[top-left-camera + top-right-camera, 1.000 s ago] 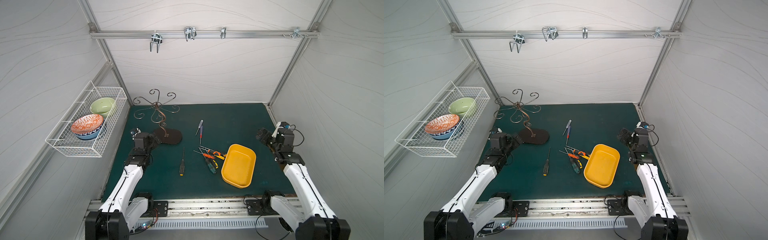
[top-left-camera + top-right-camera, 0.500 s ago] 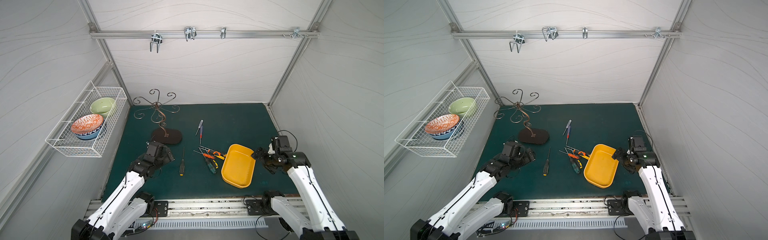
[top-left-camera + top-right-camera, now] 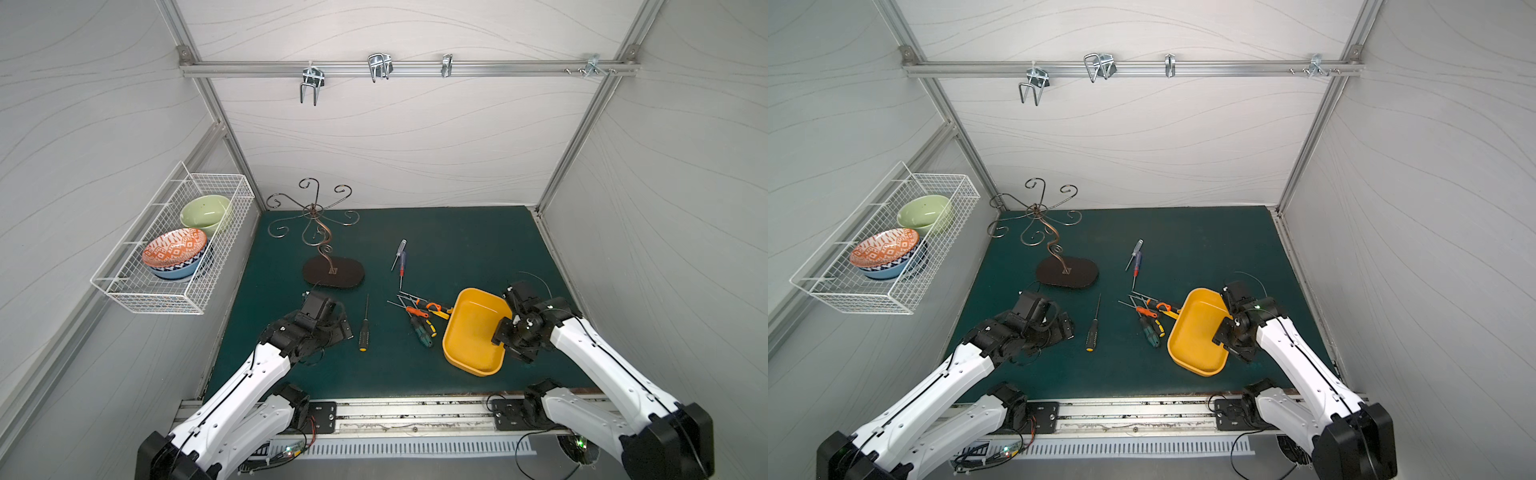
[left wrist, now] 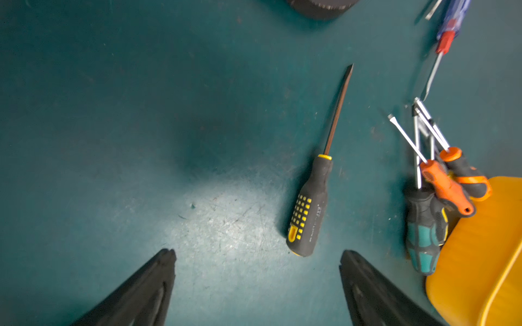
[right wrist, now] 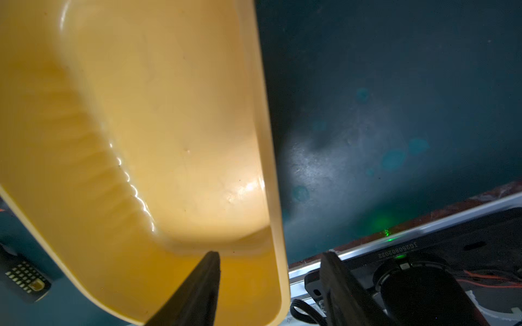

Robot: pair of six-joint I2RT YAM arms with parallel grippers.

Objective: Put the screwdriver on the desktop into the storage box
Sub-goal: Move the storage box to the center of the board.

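Yellow-orange storage box, dark teal desktop, black screwdriver handle dotted yellow.

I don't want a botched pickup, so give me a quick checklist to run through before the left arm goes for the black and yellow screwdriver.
1. Left gripper open: ok, jaws wide.
2. Black-and-yellow screwdriver lying alone on the desktop: ok.
3. Handle centred between the jaws: not ok, it sits off toward one finger.
4. Storage box has room: ok, nothing in it.
5. Right gripper straddling the box wall: ok; firm hold: cannot tell.
6. Other screwdrivers clear of the box: not ok, handles lie against its side.
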